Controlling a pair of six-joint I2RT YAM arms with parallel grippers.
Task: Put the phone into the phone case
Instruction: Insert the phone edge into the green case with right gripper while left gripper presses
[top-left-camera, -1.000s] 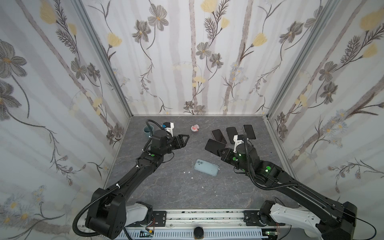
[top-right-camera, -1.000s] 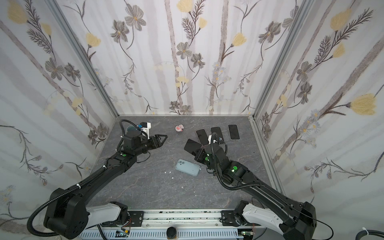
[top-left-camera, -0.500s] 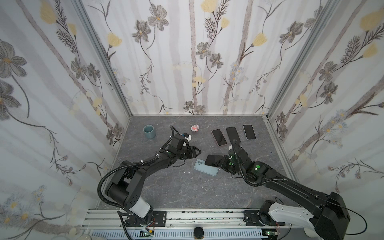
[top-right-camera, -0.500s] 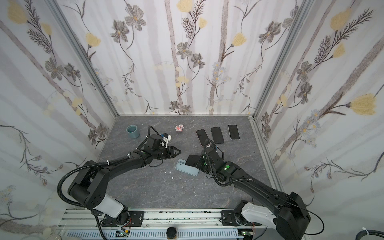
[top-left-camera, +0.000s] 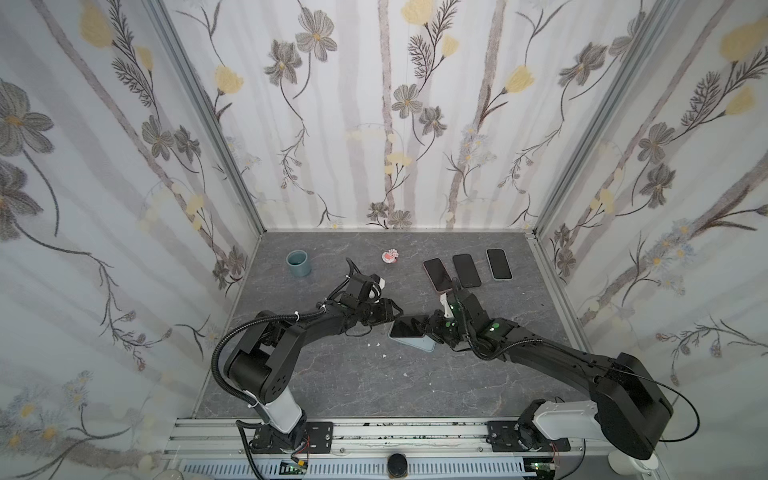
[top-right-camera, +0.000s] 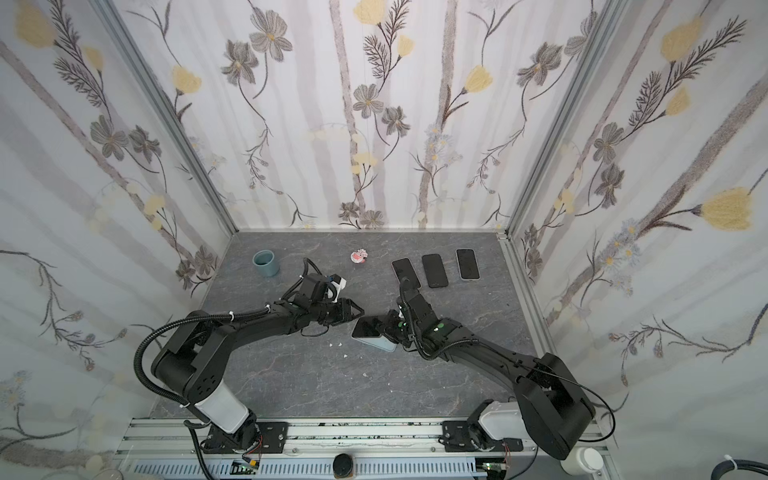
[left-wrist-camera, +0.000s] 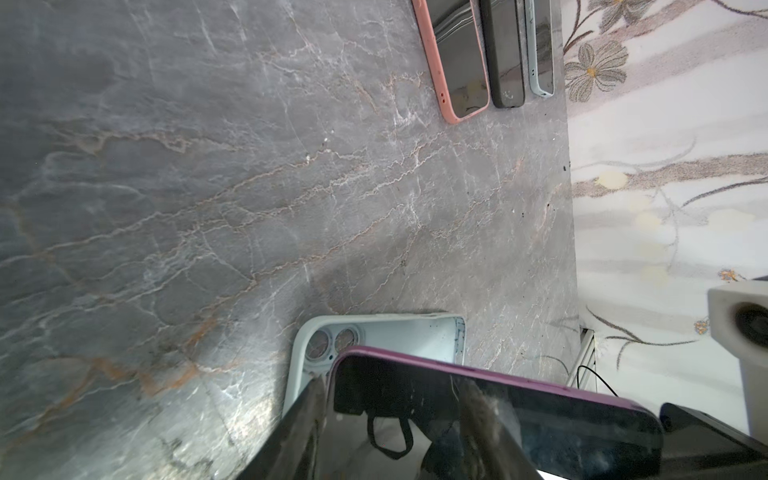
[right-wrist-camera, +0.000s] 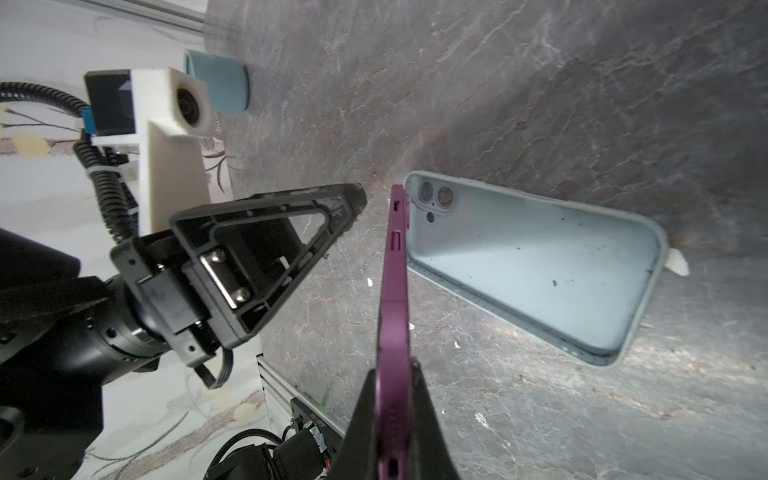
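Right wrist: right gripper (right-wrist-camera: 394, 372) clamped on phone (right-wrist-camera: 394, 282), lower centre of frame. Phone's tip sits by the camera-hole end of case (right-wrist-camera: 540, 270), centre-right. Left gripper (right-wrist-camera: 355, 200) jaws apart, just beside phone, not touching.

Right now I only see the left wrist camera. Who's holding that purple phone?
Observer: The right tool is shut on the purple phone, pinching it front and back.
Operator: Is the case empty all the way along?
Observer: Yes. The right wrist view shows the whole light blue case lying open side up with no phone in it.
Operator: Is my tool touching the phone?
Observer: No. The left tool is open, and in the right wrist view its tip sits just short of the phone's end.
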